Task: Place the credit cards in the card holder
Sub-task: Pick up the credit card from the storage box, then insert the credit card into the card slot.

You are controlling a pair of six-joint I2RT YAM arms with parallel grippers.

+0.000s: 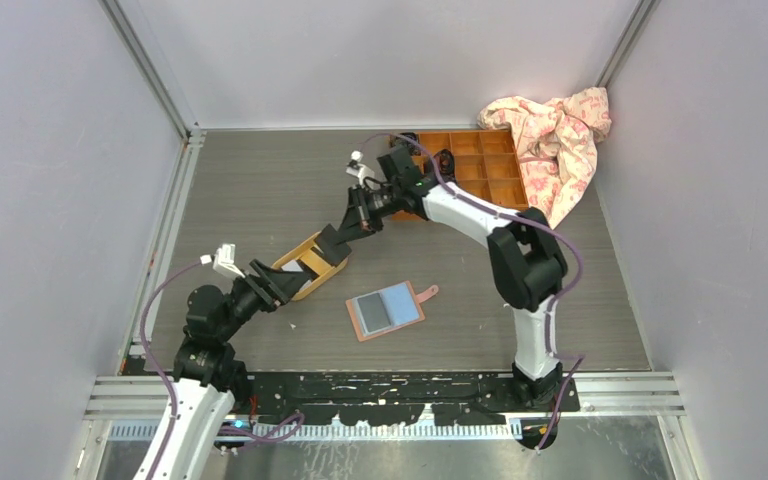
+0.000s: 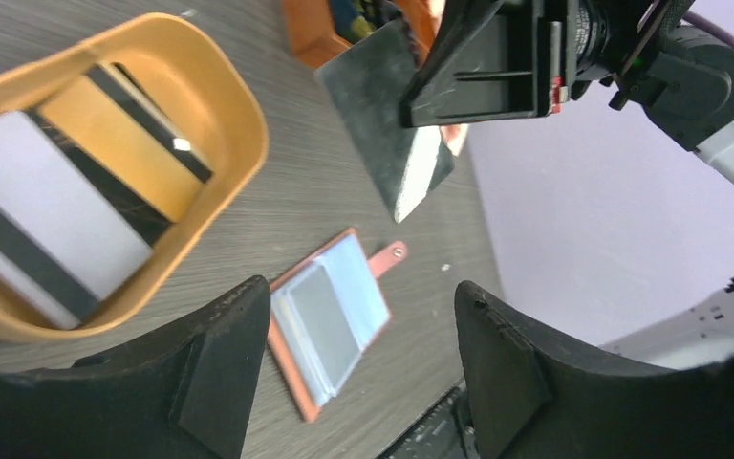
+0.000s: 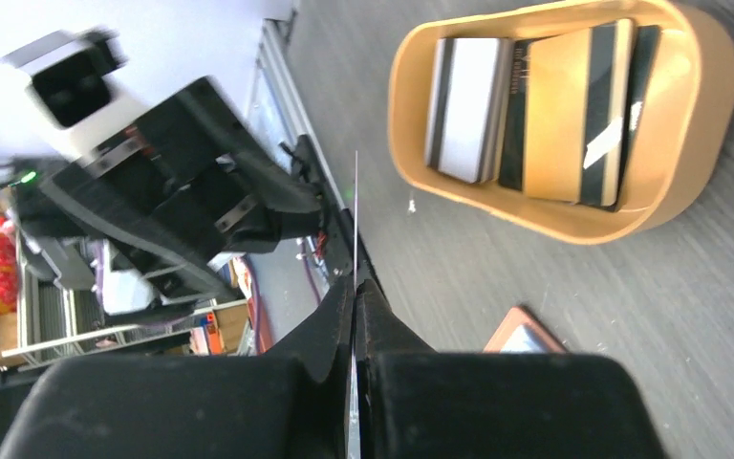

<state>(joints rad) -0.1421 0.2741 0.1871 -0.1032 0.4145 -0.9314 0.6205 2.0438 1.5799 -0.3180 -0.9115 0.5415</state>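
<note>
1. Top external view: the right hand (image 1: 332, 241) is reaching across above the yellow tray (image 1: 312, 290), clamped on the held card (image 1: 322, 243). The left hand (image 1: 282, 284) is sitting just beside the tray with its fingers apart, gripping nothing. The card holder (image 1: 387, 310) is lying open on the surface (image 1: 260, 190), near the tray.
2. Left wrist view: the held card (image 2: 387, 115) is hanging tilted from the right hand (image 2: 420, 100), pinched at the middle of one long edge, above the surface and apart from the card holder (image 2: 330, 320). More credit cards (image 2: 48, 210) are lying overlapped in the tray (image 2: 244, 124). The card is looking thin, light and stiff, and its smooth face is probably prone to slipping in a loose pinch.
3. Right wrist view: the right hand (image 3: 356, 287) is pressing together on the held card (image 3: 356, 220), seen edge-on as a thin line. Gripping the flat faces near the middle of one long edge is leaving the far edge free for feeding into a pocket. The holder is looking soft and light, so it is likely needing pinning.
</note>
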